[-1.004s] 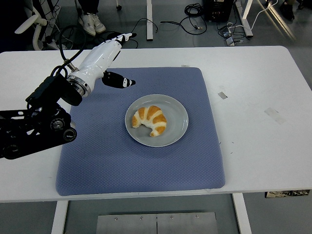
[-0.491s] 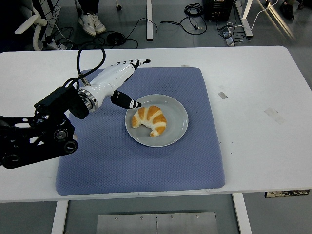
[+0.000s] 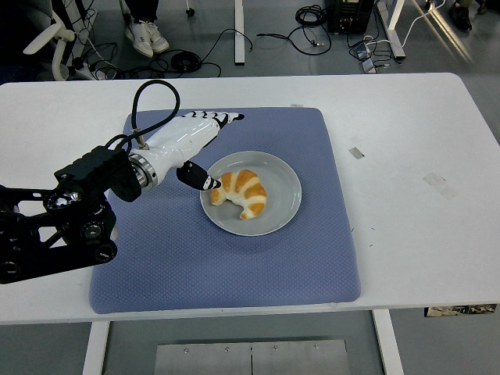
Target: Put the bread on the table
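The bread [image 3: 241,193], a curved croissant, lies on a grey plate [image 3: 286,190] near the middle of a blue mat [image 3: 234,258] that covers much of the white surface [image 3: 406,156]. It sits a little toward the plate's left side, with its two tips pointing toward the surface's near edge.

The left hand [image 3: 187,144] reaches in over the mat's left part, its white shell angled toward the far edge. The fingers [image 3: 223,118] are stretched out and apart, holding nothing, and the dark thumb tip points down at the plate's left rim, just beside the bread's left end. The right hand is out of sight.

From here the step looks like closing in for the grasp. To do it well, I'd say the hand should turn so the fingers come over the bread's far, rounded back while the thumb takes the near side, pinching across the thick middle rather than a thin tip. Soft pastry would crush or flake under a hard squeeze, so light pressure seems wise. The plate may slide if pushed sideways at its rim, so a descent from above looks safer. Bare surface lies well clear toward the right edge for setting it down.
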Available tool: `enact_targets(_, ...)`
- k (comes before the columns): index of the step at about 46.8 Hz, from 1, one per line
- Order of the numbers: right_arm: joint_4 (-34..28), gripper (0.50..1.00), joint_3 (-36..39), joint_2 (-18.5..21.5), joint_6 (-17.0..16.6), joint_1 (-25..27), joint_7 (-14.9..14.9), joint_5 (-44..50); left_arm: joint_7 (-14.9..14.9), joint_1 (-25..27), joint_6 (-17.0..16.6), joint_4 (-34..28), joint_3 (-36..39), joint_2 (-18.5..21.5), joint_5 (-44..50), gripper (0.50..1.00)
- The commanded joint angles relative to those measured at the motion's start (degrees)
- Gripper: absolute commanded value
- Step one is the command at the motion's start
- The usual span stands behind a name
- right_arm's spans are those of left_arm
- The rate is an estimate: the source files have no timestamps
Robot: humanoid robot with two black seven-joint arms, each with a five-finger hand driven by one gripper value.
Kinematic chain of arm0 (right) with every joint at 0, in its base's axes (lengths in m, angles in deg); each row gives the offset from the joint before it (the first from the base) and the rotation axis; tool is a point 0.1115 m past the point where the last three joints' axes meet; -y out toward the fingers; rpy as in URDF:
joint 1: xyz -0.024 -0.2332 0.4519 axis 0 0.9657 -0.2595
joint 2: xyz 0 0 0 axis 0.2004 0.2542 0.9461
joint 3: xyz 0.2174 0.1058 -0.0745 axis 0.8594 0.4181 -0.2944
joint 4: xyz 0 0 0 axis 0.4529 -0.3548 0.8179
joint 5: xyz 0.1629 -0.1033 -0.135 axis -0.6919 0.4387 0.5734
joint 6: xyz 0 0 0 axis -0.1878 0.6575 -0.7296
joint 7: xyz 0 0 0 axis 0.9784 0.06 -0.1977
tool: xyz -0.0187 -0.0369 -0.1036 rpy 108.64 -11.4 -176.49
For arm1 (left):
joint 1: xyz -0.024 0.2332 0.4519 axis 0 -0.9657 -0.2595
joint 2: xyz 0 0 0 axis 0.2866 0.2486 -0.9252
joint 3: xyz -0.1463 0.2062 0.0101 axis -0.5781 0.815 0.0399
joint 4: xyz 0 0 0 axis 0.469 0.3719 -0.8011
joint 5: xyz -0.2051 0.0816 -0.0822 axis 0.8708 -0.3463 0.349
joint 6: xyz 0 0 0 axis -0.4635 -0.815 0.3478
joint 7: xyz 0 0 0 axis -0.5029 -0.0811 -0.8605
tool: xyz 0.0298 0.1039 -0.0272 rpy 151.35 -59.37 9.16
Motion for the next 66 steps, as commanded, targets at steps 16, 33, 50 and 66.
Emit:
enact_targets(16, 0.0, 1.000, 0.0, 0.0, 0.0, 0.0, -0.1, 0.0, 0.0, 0.1, 0.0, 1.0, 3.1, -1.9, -0.9, 0.936)
enact_targets(33, 0.0, 1.000, 0.0, 0.0, 0.0, 0.0, 0.0, 0.0, 0.0, 0.0, 0.4, 4.3, 4.6, -5.1, -0.8, 0.927)
enact_targets(50, 0.0, 1.000, 0.0, 0.0, 0.0, 0.0, 0.0, 0.0, 0.1, -0.1, 1.8, 5.2, 4.6, -6.2, 0.1, 0.924)
enact_targets(66, 0.0, 1.000, 0.0, 0.0, 0.0, 0.0, 0.0, 0.0, 0.1, 0.0, 4.8, 5.7, 4.6, -5.9, 0.9, 0.913)
